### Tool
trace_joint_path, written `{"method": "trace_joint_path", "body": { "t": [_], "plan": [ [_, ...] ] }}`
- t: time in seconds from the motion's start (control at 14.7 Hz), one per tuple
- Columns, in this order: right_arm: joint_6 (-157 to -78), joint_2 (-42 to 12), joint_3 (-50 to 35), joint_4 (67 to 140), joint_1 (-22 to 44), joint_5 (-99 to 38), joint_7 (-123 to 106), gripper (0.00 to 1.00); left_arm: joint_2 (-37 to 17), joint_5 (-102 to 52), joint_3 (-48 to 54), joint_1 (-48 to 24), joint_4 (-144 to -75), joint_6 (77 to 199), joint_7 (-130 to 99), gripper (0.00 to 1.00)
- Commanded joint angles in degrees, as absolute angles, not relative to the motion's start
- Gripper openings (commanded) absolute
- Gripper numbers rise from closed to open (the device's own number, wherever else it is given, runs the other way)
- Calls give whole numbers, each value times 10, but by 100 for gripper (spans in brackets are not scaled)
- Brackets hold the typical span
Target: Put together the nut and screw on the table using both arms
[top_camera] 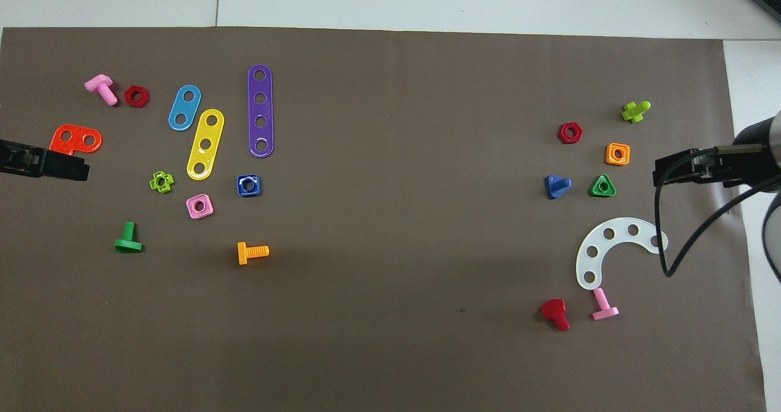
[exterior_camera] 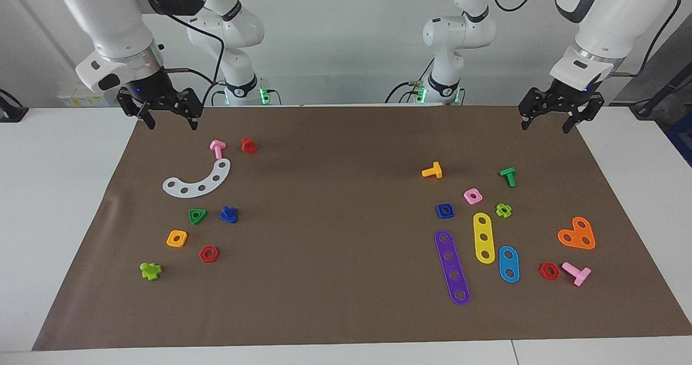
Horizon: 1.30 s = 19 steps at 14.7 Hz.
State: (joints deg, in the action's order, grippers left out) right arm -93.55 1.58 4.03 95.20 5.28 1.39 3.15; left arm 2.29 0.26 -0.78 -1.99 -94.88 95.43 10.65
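Two grippers hang empty, fingers spread: left gripper (exterior_camera: pixel 551 120) at upper right of the facing frame over the brown mat (exterior_camera: pixel 346 138) corner, right gripper (exterior_camera: pixel 167 117) at upper left. Blue nut (exterior_camera: pixel 445 210) lies flat right of centre beside the purple strip (exterior_camera: pixel 452 266); blue screw (exterior_camera: pixel 228 214) lies left of centre beside the green triangle nut (exterior_camera: pixel 197 216). Overhead view shows only the grippers' edges; facing view shows parts of the arms above the table (exterior_camera: pixel 59 203).
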Motion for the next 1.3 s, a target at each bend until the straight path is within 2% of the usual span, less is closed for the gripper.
{"method": "trace_joint_path", "body": {
  "t": [0.0, 0.34, 0.68, 0.95, 1.16, 1.23],
  "plan": [
    [-1040, 34, 38, 1053, 71, 11, 31, 100, 25, -8, -7, -17, -944, 942, 113, 100],
    [-1171, -67, 38, 1077, 77, -3, -19, 100, 25, -8, -7, -17, -944, 942, 113, 100],
    [-1322, -112, 38, 1161, 76, -12, -61, 100, 26, -8, -7, -17, -944, 942, 113, 100],
    [-1353, -137, 38, 1176, 69, -12, -79, 87, 25, -8, -7, -17, -944, 942, 113, 100],
    [-1369, -149, 38, 1177, 69, -13, -82, 82, 25, -8, -7, -17, -944, 942, 113, 100],
    [-1370, -151, 38, 1178, 69, -13, -83, 76, 26, -8, -7, -17, -944, 942, 113, 100]
  ]
}}
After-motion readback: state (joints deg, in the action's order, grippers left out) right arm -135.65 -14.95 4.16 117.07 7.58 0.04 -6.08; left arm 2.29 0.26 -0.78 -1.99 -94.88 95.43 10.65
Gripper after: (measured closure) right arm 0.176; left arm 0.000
